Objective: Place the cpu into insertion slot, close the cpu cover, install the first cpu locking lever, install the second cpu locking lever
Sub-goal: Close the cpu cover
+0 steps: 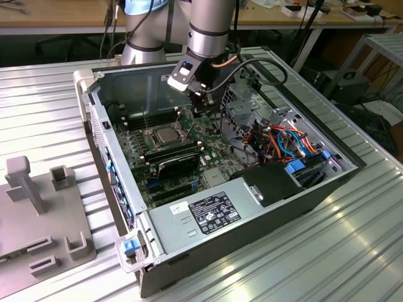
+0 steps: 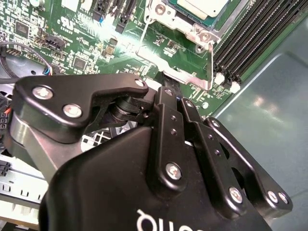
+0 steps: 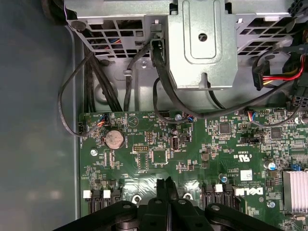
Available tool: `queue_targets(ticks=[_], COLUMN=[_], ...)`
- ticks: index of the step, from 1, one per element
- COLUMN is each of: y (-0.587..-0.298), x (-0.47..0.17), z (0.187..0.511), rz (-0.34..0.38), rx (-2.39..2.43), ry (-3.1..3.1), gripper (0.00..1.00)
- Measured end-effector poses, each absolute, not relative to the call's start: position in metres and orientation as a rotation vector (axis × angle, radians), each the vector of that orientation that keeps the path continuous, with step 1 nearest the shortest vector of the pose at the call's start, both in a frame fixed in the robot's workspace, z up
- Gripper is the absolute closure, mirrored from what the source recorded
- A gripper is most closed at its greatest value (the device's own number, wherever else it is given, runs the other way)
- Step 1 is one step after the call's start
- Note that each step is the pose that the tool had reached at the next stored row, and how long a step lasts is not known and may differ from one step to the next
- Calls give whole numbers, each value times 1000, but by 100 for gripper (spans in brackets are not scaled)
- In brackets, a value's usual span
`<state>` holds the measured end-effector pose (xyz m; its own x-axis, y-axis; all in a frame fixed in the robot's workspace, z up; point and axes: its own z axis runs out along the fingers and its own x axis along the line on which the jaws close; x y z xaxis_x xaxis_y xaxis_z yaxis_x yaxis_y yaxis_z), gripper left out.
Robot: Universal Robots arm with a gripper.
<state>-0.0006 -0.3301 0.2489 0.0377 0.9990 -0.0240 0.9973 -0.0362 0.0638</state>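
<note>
Taking the exterior view from its left: a thin lever [image 1: 146, 121] stands up off the board [image 3: 192, 161] on the far side of the cpu from the gripper, its long axis near upright as far as I can tell. The cpu [image 1: 165, 133] lies flat in the slot [image 2: 204, 36], plate up (square, so no long axis to speak of). The cover [image 2: 168, 14] is apparently still standing open beside it, just ahead of the fingertips. The gripper [image 1: 199, 110] hangs low over the board, fingers pressed together with nothing seen between them. I judge levering wants the tips on the rod alone, pushed steadily, clear of the board.
</note>
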Motion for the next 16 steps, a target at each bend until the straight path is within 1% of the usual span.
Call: queue_targets(ticks=[16], y=[-330], x=[-15], z=[249], rz=[42], rx=[2217], ry=[2136], gripper=[89])
